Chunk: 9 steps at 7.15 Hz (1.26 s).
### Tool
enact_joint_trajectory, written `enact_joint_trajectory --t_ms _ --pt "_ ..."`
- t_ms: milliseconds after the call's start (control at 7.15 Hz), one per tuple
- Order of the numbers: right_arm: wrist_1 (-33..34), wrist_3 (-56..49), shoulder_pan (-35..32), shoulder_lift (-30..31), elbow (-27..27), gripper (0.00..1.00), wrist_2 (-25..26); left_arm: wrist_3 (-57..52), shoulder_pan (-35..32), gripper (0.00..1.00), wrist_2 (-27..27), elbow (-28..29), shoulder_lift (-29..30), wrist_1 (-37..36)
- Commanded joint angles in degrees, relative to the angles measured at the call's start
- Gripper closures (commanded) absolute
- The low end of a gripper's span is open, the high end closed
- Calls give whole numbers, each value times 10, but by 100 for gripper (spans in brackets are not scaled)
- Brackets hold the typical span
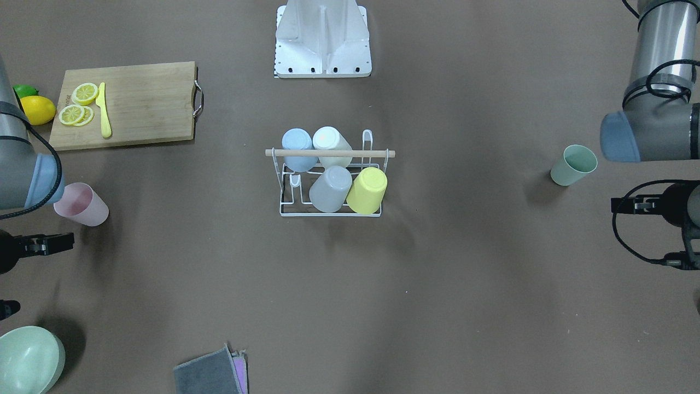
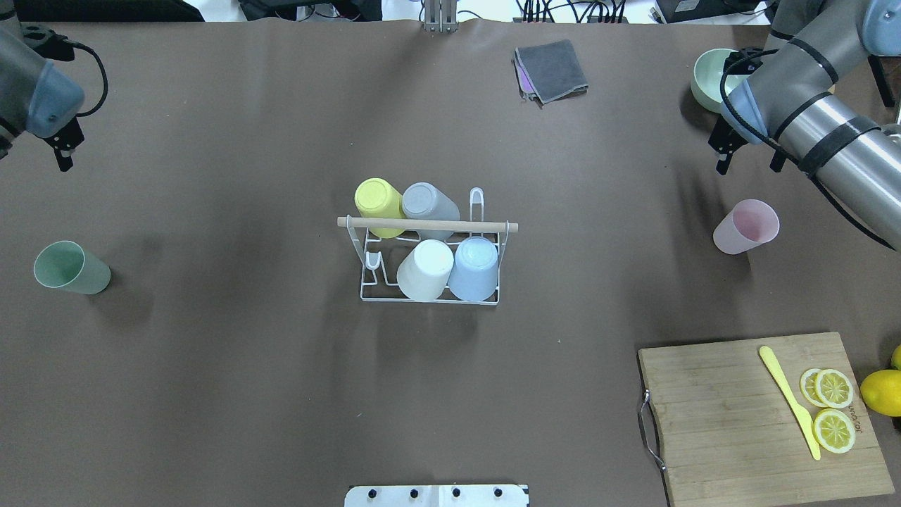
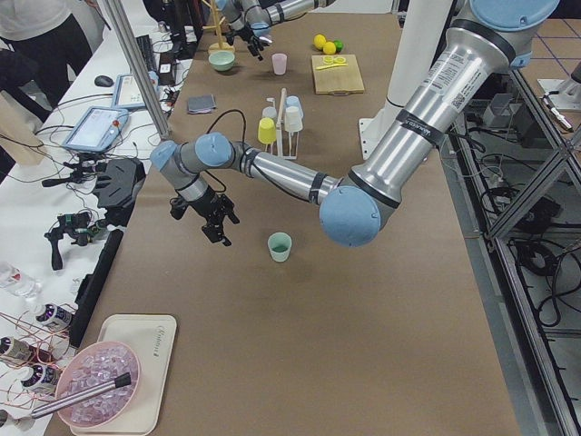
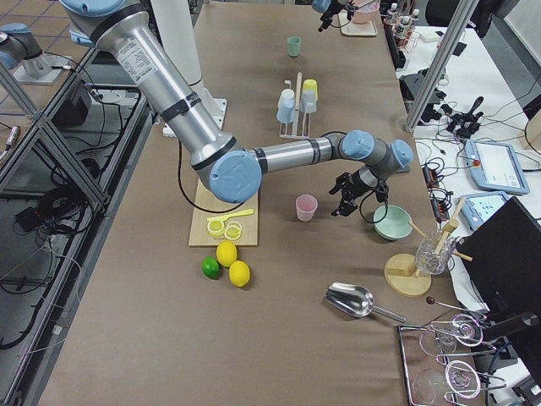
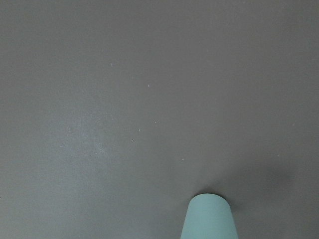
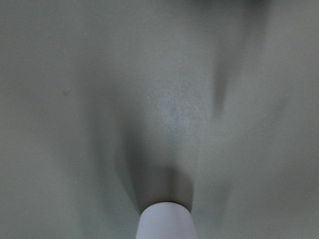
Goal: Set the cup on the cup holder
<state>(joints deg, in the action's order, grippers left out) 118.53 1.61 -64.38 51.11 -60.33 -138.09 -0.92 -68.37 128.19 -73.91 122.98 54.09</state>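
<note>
The cup holder (image 2: 426, 224), a white wire rack with a wooden rod, stands mid-table and carries a yellow, a grey, a white and a blue cup upside down. It also shows in the front view (image 1: 328, 153). A green cup (image 2: 70, 267) stands upright on the left; the left wrist view shows its base (image 5: 208, 216). My left gripper (image 1: 653, 234) hovers open and empty beyond it. A pink cup (image 2: 746, 227) stands upright on the right. My right gripper (image 2: 747, 160) hovers open and empty just beyond it.
A wooden cutting board (image 2: 718, 415) with lemon slices and a yellow knife lies at the near right, with whole lemons (image 2: 881, 391) beside it. A green bowl (image 2: 707, 74) and a grey cloth (image 2: 552, 69) sit at the far edge.
</note>
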Motion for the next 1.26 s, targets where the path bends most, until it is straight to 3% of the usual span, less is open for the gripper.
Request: enact_joint_trajectory --t_ms 0,420,1119 --pt "1 -52 11 -15 56 1 -1 -7 8 3 11 10 -3 -1" --pt "5 -64 18 -35 99 1 -11 -33 36 3 10 32 0 -28" --pt "108 -141 37 -51 112 1 -3 -35 66 3 13 43 -4 -57"
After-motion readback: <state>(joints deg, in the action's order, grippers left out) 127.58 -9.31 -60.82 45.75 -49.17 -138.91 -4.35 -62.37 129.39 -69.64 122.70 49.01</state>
